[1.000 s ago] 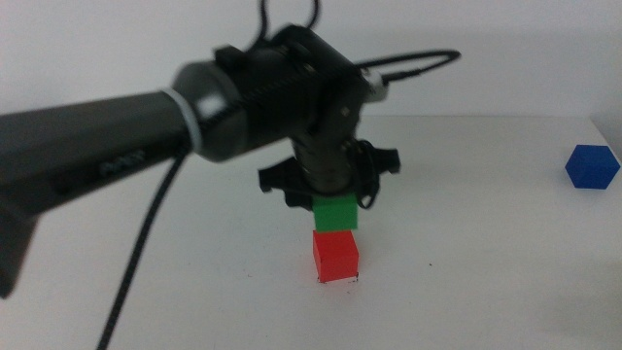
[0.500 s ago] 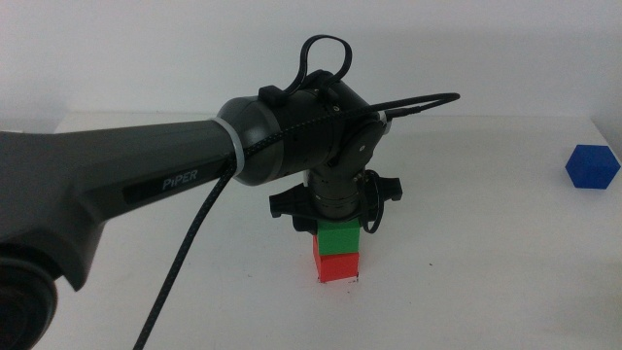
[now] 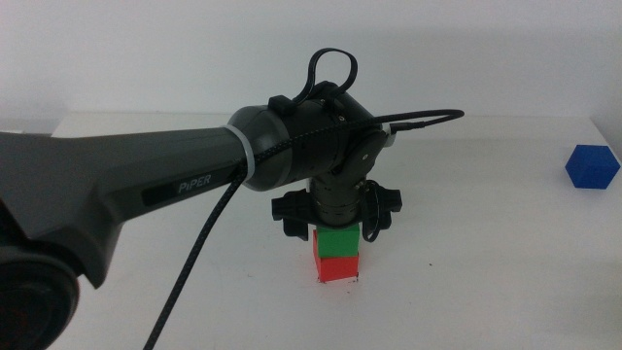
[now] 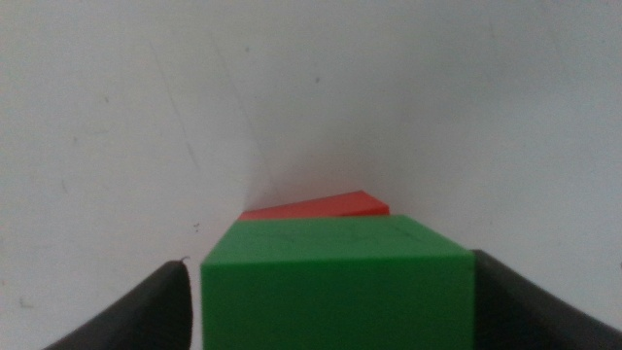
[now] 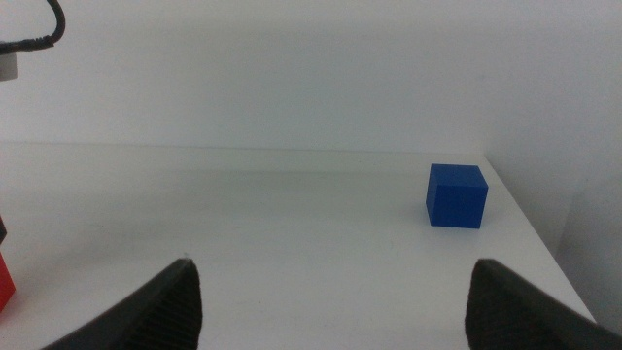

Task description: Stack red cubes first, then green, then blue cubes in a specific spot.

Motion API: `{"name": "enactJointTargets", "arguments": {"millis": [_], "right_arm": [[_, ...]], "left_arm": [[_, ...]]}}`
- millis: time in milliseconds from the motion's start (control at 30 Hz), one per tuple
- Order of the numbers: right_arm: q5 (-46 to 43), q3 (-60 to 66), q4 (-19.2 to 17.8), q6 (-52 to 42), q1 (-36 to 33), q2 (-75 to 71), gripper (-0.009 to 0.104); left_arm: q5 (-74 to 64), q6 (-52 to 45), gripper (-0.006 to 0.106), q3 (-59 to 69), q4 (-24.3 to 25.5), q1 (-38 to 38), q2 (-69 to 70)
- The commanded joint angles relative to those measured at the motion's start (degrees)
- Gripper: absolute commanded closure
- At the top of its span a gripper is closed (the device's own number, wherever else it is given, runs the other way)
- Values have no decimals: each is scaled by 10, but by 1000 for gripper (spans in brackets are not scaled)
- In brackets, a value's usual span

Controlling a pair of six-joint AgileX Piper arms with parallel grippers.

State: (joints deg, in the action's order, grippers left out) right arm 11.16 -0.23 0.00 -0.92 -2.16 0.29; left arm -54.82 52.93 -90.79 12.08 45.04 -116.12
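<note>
White tabletop [image 3: 486,243], white wall [image 3: 146,49], blue cube [image 3: 592,166] far right

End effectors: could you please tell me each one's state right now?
Left end effector: opening around the green cube, atop the red cube.
Right end effector: open, holding nothing.

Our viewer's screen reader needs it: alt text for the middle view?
The left tool is releasing the green cube on top of the red cube at mid-table. A blue cube sits alone at the far right edge of the white table.
</note>
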Motion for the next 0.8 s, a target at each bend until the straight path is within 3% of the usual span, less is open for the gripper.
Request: {"name": "enactJointTargets", "arguments": {"millis": [0,200,300,467,767], "right_arm": [[-6,2,-5,-3,5,-3,2],[-6,2,-5,-3,5,-3,2],[-6,2,-5,-3,5,-3,2],[-6,2,-5,-3,5,-3,2],[-6,2,-5,-3,5,-3,2]], "left_arm": [[2,-11,7,-7,-3,0,15],[-26,-103,7,-7,12,0,114],[-75,-206,7,-7,12,0,198],[-151,-382,7,1,-30,0,354],[70,-440,7,252,-114,0,676]]}}
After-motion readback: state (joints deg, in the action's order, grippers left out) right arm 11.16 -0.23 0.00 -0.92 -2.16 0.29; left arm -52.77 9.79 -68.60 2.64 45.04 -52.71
